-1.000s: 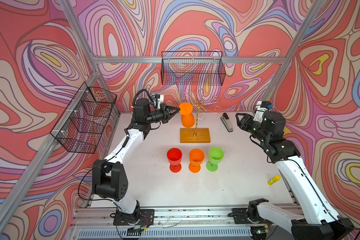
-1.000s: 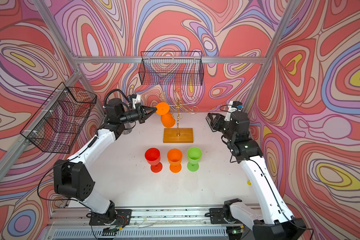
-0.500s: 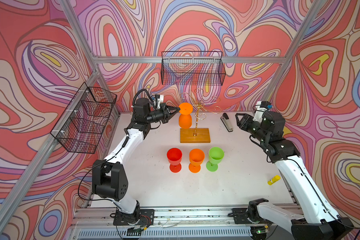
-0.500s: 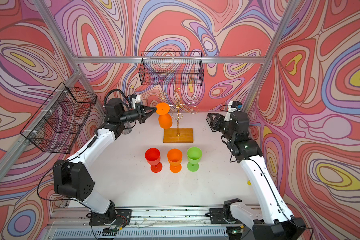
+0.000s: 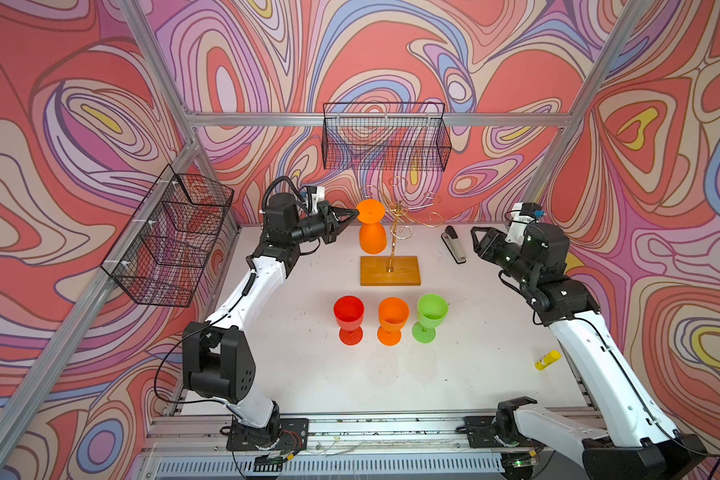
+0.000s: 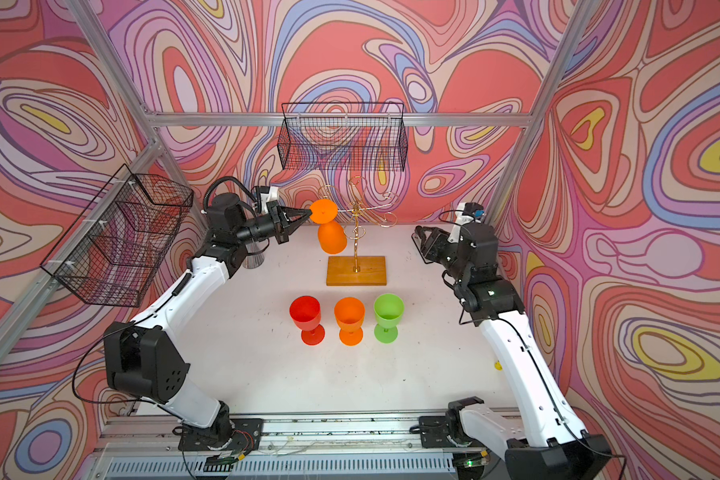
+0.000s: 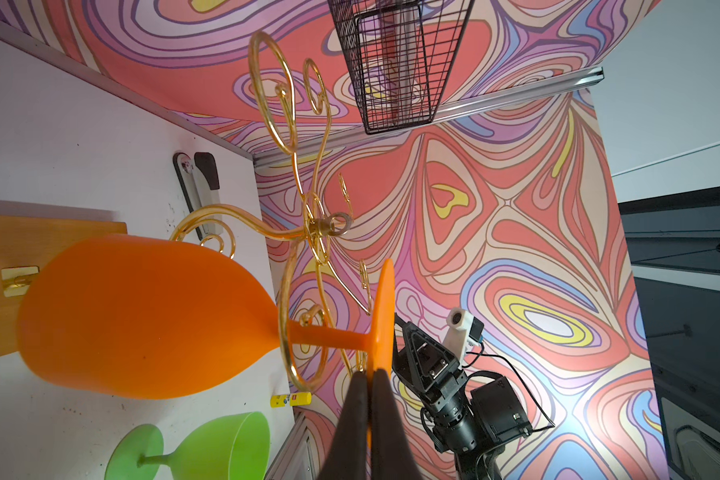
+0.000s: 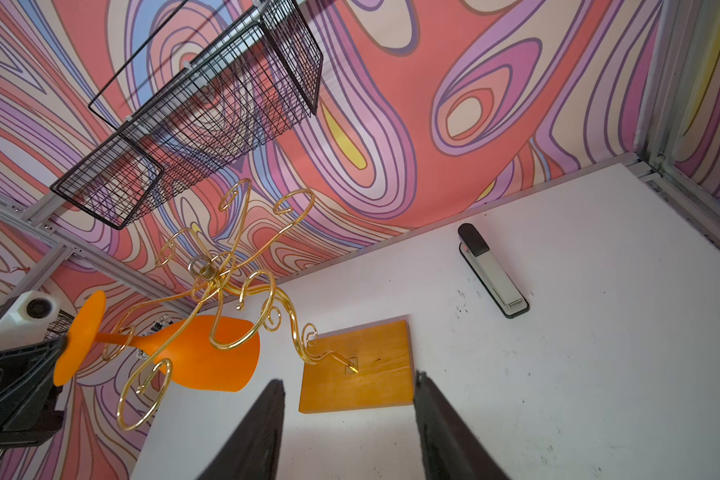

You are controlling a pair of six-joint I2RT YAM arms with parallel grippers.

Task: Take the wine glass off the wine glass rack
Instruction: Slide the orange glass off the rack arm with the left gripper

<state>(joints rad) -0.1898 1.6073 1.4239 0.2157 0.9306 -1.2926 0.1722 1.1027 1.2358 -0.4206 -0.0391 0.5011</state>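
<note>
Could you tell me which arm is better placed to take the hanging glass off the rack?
Left: the left gripper is shut on the foot of the orange glass hooked on the rack. The right gripper hangs open, well apart.

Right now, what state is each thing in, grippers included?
Hanging orange wine glass: upside down, slightly tilted, stem inside a rack hook.
Wine glass rack: upright, one glass on it.
Left gripper: shut on the hanging glass's foot.
Right gripper: open, empty.
Red wine glass: upright.
Standing orange wine glass: upright.
Green wine glass: upright.
Stapler: closed, lying flat.
Glue stick: on its side.
</note>
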